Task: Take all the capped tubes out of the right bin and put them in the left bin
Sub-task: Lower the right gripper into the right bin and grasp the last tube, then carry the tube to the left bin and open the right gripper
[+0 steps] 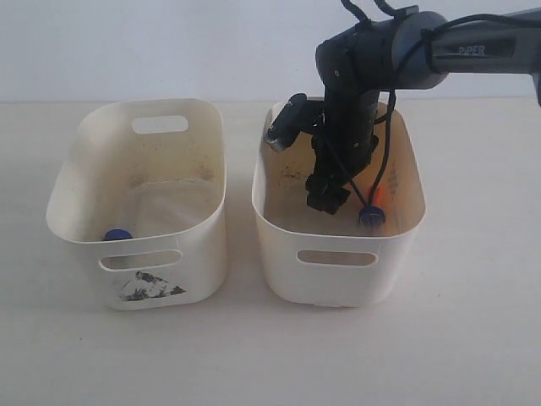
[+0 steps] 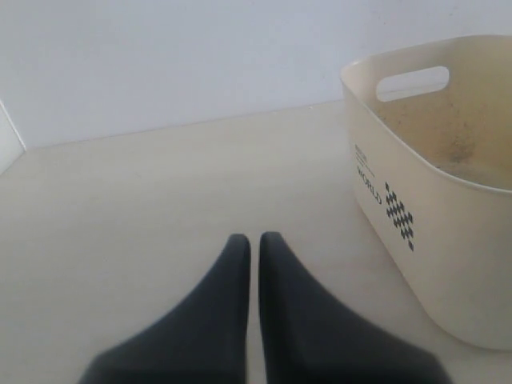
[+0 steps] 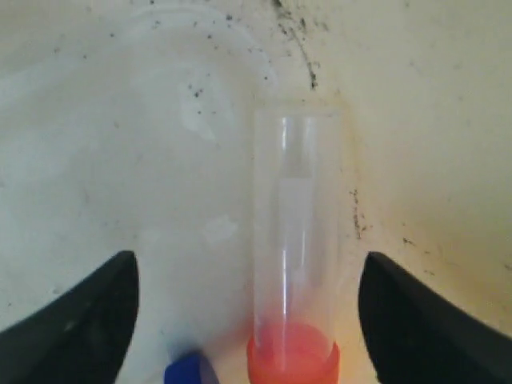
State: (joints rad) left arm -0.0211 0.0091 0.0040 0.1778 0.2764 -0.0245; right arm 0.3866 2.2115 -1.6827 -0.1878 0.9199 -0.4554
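2 cream tubs stand side by side on a pale table (image 1: 482, 321), close but not touching. The left bin (image 1: 84, 182) has a torn black-grey sticker patch (image 1: 150, 288) on its front, and 1 blue-capped tube (image 1: 117, 236) lies on its floor near the front wall. The right bin (image 1: 338, 279) has a plain front. The right claw (image 1: 328, 200) reaches down into it from above, low over the floor. In the right wrist view that claw (image 3: 248, 260) has its 2 dark fingers (image 3: 80, 320) spread wide apart, gripping nothing. A clear tube with an orange-red cap (image 3: 294, 232) lies on the speckled tub floor between them, with a gap on each side. Just beside that orange-red cap sits a blue cap (image 3: 189, 371) of another tube, only its edge in view. From the outside camera the orange-red cap (image 1: 378, 196) and the blue cap (image 1: 370, 217) show near the front right of the right bin, next to the claw. The left claw (image 2: 254, 240) hovers over bare table with its 2 fingers pressed together and empty. A cream tub with small printed lettering (image 2: 400, 212) stands off to one side of it; which of the 2 tubs it is I cannot tell.
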